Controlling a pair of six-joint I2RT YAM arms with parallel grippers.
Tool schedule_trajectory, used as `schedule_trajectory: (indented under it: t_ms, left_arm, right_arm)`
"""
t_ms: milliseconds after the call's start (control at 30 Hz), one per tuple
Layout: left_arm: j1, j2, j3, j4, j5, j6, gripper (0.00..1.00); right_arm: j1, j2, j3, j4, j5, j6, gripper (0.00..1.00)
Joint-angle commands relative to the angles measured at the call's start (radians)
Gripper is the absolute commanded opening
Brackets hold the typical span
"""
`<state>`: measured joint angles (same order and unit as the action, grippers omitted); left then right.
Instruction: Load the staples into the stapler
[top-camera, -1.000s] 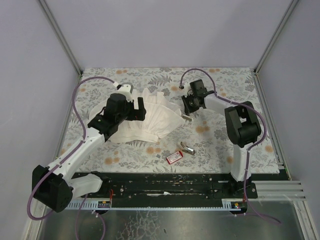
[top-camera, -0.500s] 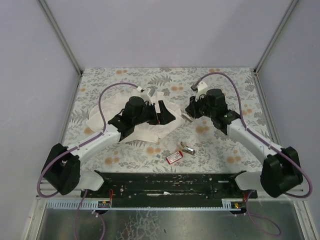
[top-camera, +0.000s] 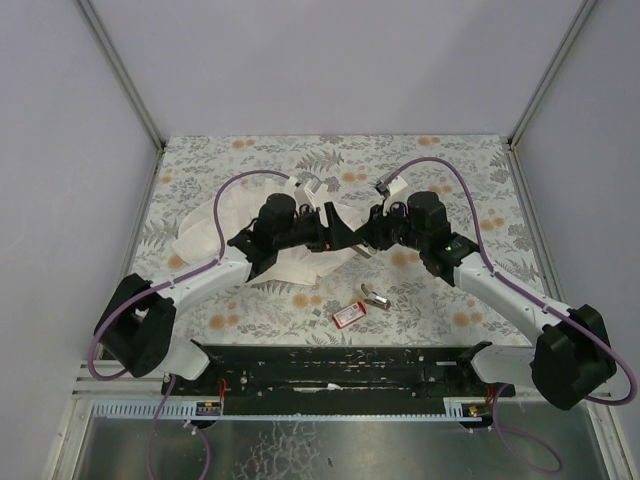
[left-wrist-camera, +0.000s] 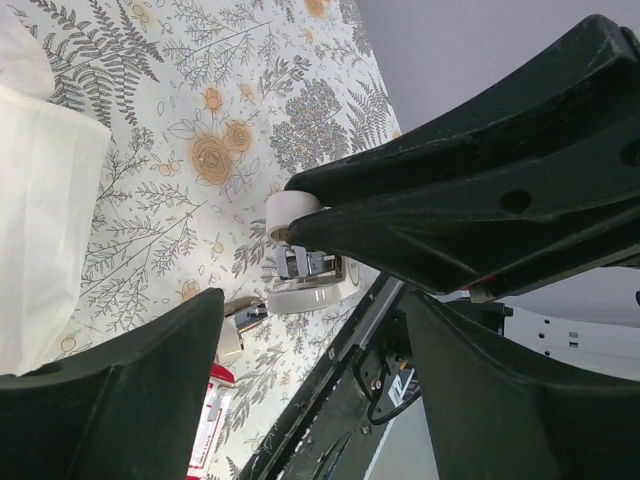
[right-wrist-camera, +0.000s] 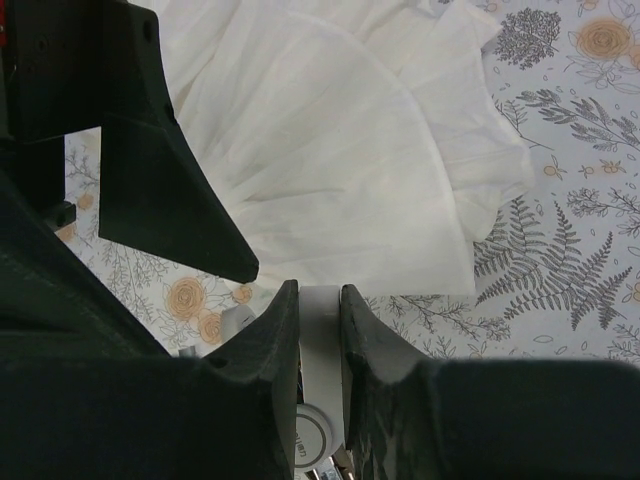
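Observation:
My right gripper (top-camera: 368, 240) is shut on the stapler (right-wrist-camera: 320, 350), a small white body with a round logo and a metal channel, held above the table; it also shows in the left wrist view (left-wrist-camera: 300, 255). My left gripper (top-camera: 340, 225) is open and empty, its fingers (right-wrist-camera: 150, 180) spread just left of the stapler, not touching it. The red staple box (top-camera: 348, 314) lies on the table near the front. A shiny metal piece with a beige part (top-camera: 373, 296) lies beside it, also in the left wrist view (left-wrist-camera: 235, 325).
A big white pleated cloth (top-camera: 215, 235) lies on the flowered table under the left arm, also in the right wrist view (right-wrist-camera: 330, 170). A black rail (top-camera: 330, 365) runs along the near edge. Walls close in the back and sides.
Both arms have swung in toward the table's middle. My left gripper has moved right, off the cloth, up to the right gripper. The right gripper still holds the stapler.

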<state>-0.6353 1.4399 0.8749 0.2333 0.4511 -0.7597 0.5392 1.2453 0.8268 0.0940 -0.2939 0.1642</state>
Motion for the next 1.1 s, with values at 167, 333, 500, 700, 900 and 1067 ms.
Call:
schedule_trajectory:
  t_ms: [167,333,500,700,900,1067]
  left_arm:
    - [-0.005,0.013,-0.03,0.09,0.041,-0.058,0.53]
    - [-0.006,0.028,-0.03,0.108,0.049,-0.077,0.45]
    - [-0.008,0.047,-0.031,0.148,0.075,-0.102,0.46]
    - [-0.018,0.071,-0.034,0.211,0.108,-0.131,0.43]
    - [-0.021,0.037,-0.059,0.215,0.086,-0.12,0.13]
    - [-0.022,-0.038,-0.104,0.192,-0.017,-0.083,0.0]
  right_arm:
    - [0.011,-0.042,0.012,0.087,-0.035,0.028,0.0]
    - [0.011,-0.055,-0.002,0.096,-0.039,0.031,0.0]
    - [0.011,-0.064,-0.014,0.108,-0.048,0.031,0.0]
    - [0.013,-0.073,-0.025,0.123,-0.043,0.042,0.0]
    - [0.012,-0.095,-0.04,0.116,0.121,0.134,0.01]
    - [0.012,-0.113,-0.039,0.008,0.371,0.258,0.06]
